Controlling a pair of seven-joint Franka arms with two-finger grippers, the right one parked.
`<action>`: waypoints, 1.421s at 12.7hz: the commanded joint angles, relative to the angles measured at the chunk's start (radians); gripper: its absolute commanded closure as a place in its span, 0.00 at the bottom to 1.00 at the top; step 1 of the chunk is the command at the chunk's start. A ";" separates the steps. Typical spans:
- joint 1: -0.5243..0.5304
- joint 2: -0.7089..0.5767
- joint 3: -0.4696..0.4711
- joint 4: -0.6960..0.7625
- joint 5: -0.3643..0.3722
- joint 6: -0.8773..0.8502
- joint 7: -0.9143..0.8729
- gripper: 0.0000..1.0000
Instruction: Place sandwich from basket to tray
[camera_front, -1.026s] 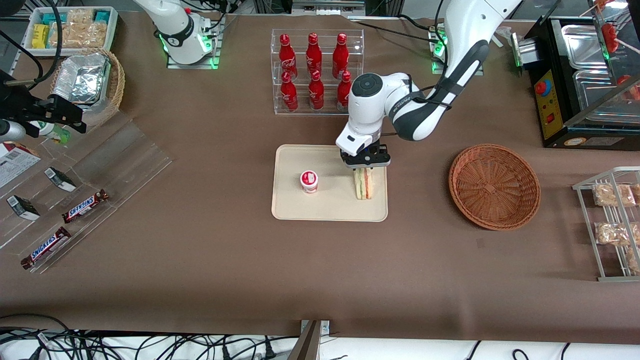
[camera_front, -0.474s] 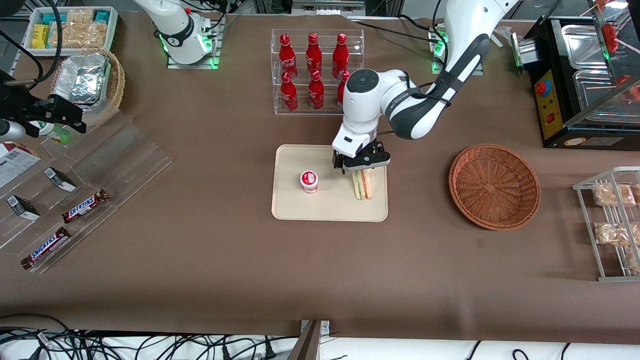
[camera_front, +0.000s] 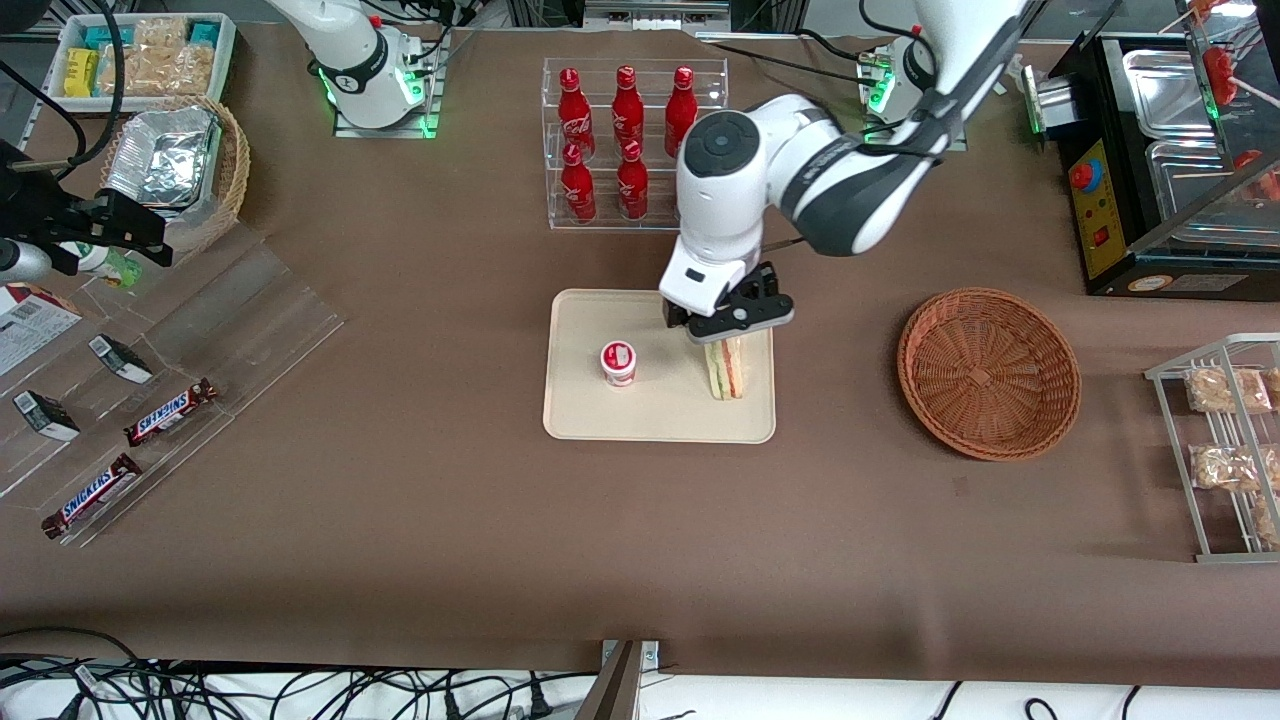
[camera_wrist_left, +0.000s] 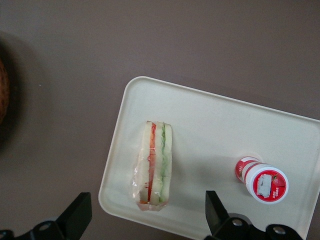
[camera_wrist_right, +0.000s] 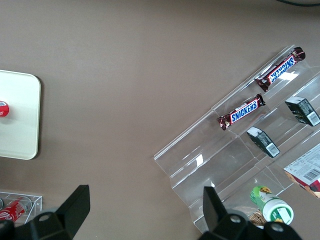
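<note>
The wrapped sandwich (camera_front: 726, 371) stands on edge on the cream tray (camera_front: 660, 415), near the tray's edge that faces the basket. It also shows in the left wrist view (camera_wrist_left: 154, 170), white bread with red and green filling, on the tray (camera_wrist_left: 210, 125). My left gripper (camera_front: 727, 318) hangs above the sandwich, open and empty, its fingers (camera_wrist_left: 75, 220) spread wide on either side and clear of the wrap. The reddish-brown wicker basket (camera_front: 988, 371) sits empty on the table toward the working arm's end.
A small red-lidded cup (camera_front: 618, 362) stands on the tray beside the sandwich. A clear rack of red bottles (camera_front: 628, 140) stands farther from the front camera than the tray. A metal rack of snacks (camera_front: 1225, 440) is near the basket. Candy bars (camera_front: 170, 412) lie toward the parked arm's end.
My gripper has risen off the sandwich and the arm has lifted. The sandwich stays standing on the tray.
</note>
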 joint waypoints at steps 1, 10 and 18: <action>0.102 0.002 -0.013 0.126 -0.110 -0.159 0.214 0.00; 0.423 -0.087 -0.008 0.191 -0.207 -0.310 0.654 0.00; 0.254 -0.089 0.464 0.329 -0.374 -0.432 1.089 0.00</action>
